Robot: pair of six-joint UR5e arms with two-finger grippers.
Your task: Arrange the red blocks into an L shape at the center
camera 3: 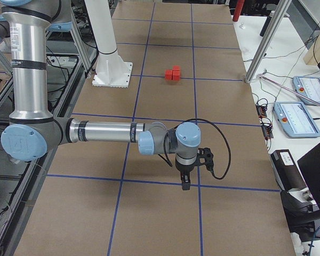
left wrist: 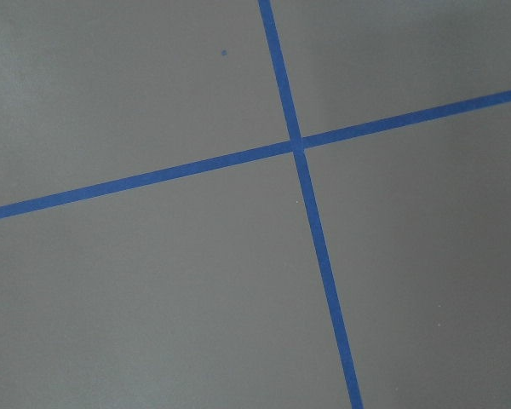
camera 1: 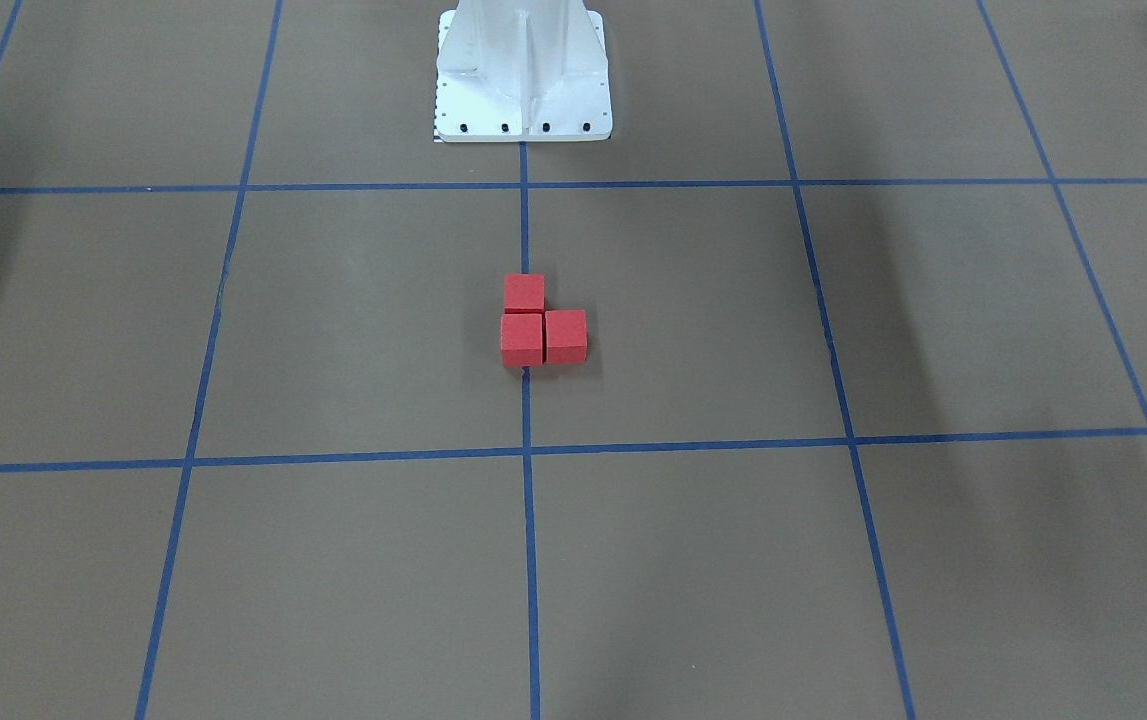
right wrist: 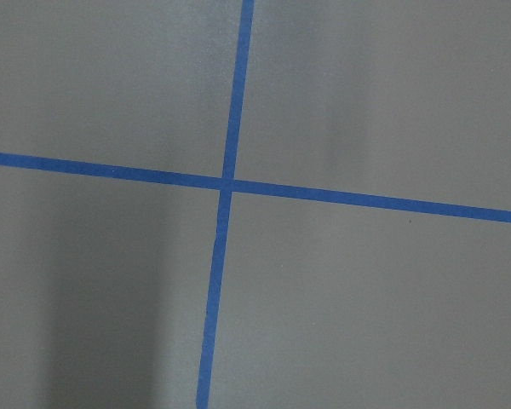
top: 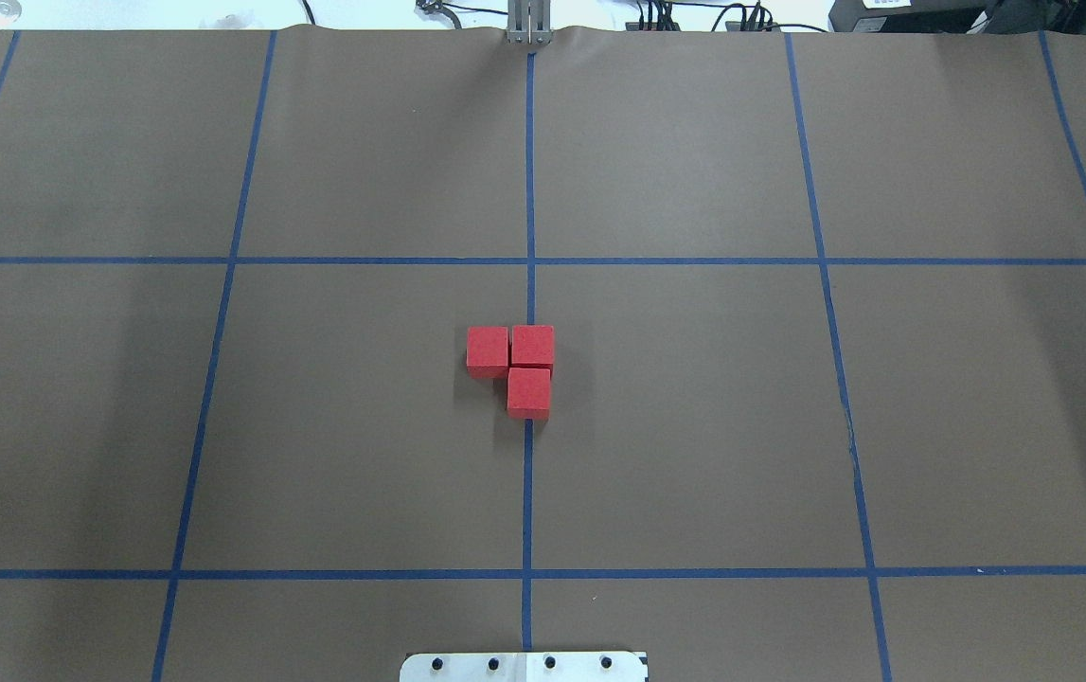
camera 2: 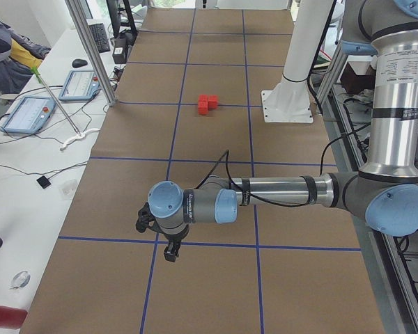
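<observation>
So the three red blocks [top: 528, 392] are sitting in an L right at the center [top: 590, 379] of the grid. In the overhead view two are side by side in a row, and the third is tucked against the near side of the right-hand one, toward the robot. They look flush, with only thin seams between them. The corner block and the near one sit right on the middle tape line [top: 529, 474], while the odd one is just off it on the robot's left. The front view shows the same L mirrored, with the blocks [camera 1: 522, 339] well out in front of the white base [camera 1: 523, 80]. Nothing is touching them. Both arms are pulled way out toward the ends of the table, well apart from the blocks. The left gripper [camera 2: 168, 252] hangs well above the paper close to a tape crossing [camera 2: 155, 243], seen from the left end. The right gripper [camera 3: 185, 184] does the same at the other end, over a cross line. Honestly I can't tell whether either gripper has its fingers apart or together, since they only show up small in those side views. Both wrist cams show only brown paper and a blue crossing [left wrist: 295, 143], no fingers. Off the table there are a couple of pendants [camera 2: 28, 115] on the side bench.
</observation>
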